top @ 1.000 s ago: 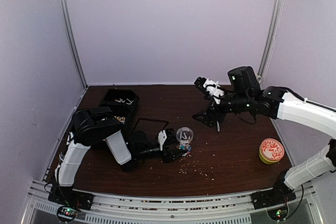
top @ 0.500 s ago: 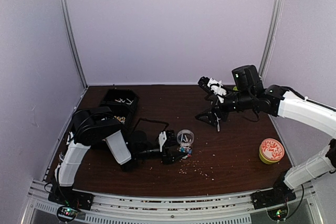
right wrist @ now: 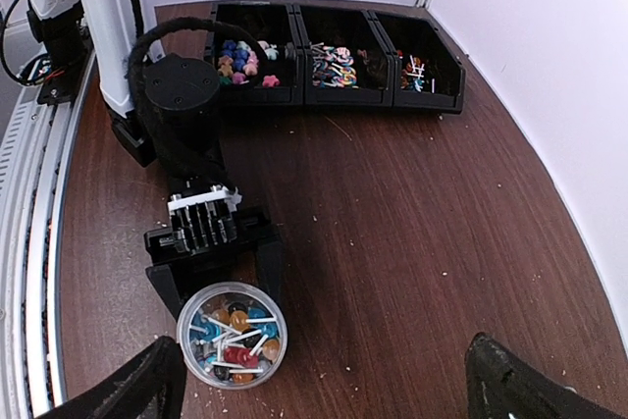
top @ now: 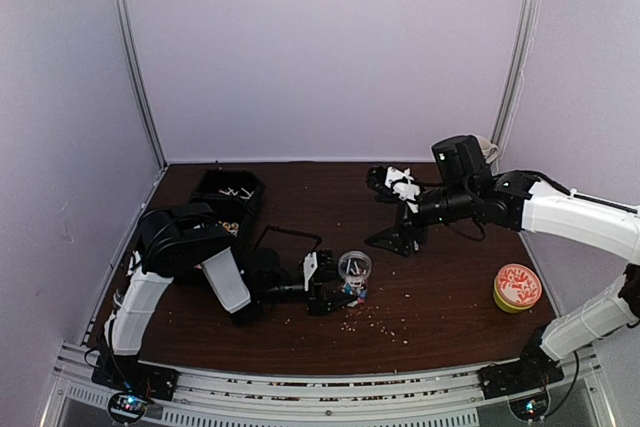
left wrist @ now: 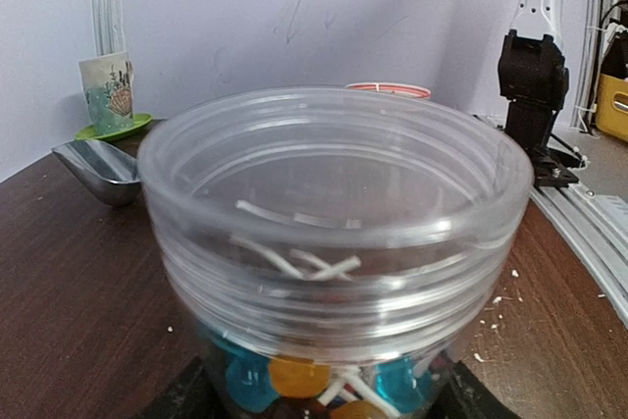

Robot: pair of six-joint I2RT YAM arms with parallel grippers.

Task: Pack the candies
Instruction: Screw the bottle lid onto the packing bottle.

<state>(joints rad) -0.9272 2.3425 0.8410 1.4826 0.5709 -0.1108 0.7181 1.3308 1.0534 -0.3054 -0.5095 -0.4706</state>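
Note:
A clear plastic jar (right wrist: 232, 335) stands on the brown table, holding round blue, orange and red candies (right wrist: 228, 340) with white sticks. My left gripper (right wrist: 218, 277) is shut on the jar, one black finger on each side. In the left wrist view the jar (left wrist: 334, 242) fills the frame, with candies (left wrist: 294, 377) at its bottom. More multicoloured candies (right wrist: 245, 54) lie in black bins (right wrist: 339, 85) at the far edge. My right gripper (right wrist: 319, 392) hangs open above the table just right of the jar, with nothing between its fingers. From above, the jar (top: 353, 269) sits centre-front and the right gripper (top: 388, 209) behind it.
A yellow tub with an orange patterned lid (top: 517, 287) stands at the right. A metal scoop (left wrist: 98, 169) and a cup on a green saucer (left wrist: 108, 95) sit beyond the jar. Pale crumbs (top: 375, 319) lie scattered near the front. The bins (top: 230, 197) are at the back left.
My right arm has swung left and down, closer to the jar, its gripper still open. The left gripper and jar have shifted slightly.

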